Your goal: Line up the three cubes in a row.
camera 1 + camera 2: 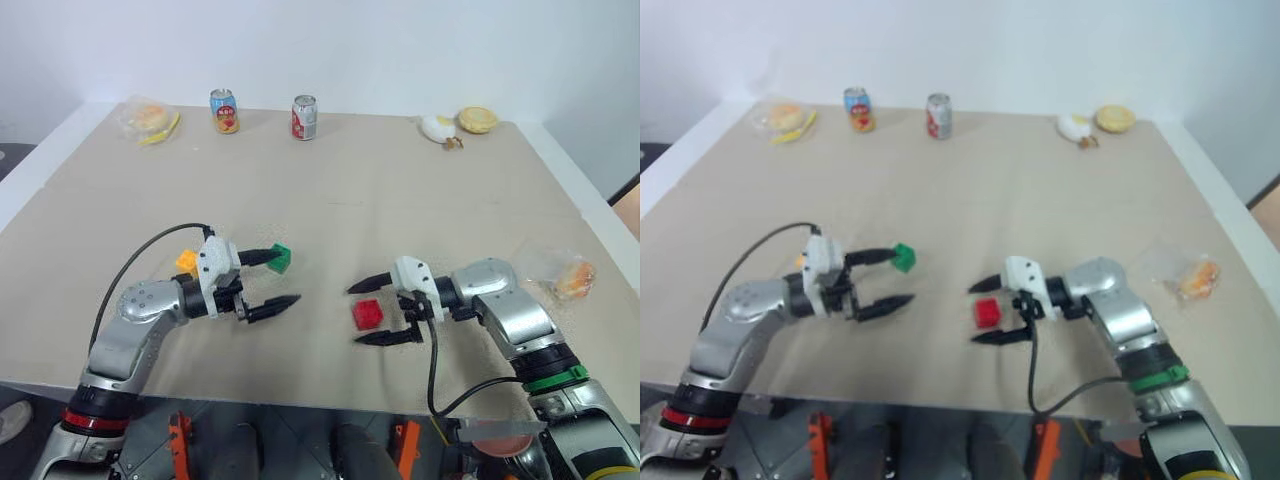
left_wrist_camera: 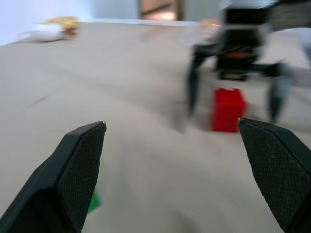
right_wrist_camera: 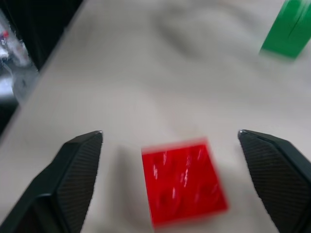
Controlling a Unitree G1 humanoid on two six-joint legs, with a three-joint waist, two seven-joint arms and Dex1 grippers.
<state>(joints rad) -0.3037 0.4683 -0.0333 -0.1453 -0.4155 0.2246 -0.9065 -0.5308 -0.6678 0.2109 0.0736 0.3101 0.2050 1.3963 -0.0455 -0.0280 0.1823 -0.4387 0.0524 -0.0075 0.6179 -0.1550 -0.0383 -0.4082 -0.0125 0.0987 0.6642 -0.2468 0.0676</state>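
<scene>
On the table (image 1: 400, 200), three cubes: yellow-orange (image 1: 186, 262), green (image 1: 281, 258), red (image 1: 367, 314)

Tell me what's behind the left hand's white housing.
A yellow-orange cube peeks out behind the left hand. Only its left part shows; the housing covers the rest, so contact is unclear.

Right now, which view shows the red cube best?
The right wrist view: the red cube fills the space between the open right gripper's fingers, studs visible. Both eye views show it small on the table; the left wrist view shows it blurred, side-on.
</scene>
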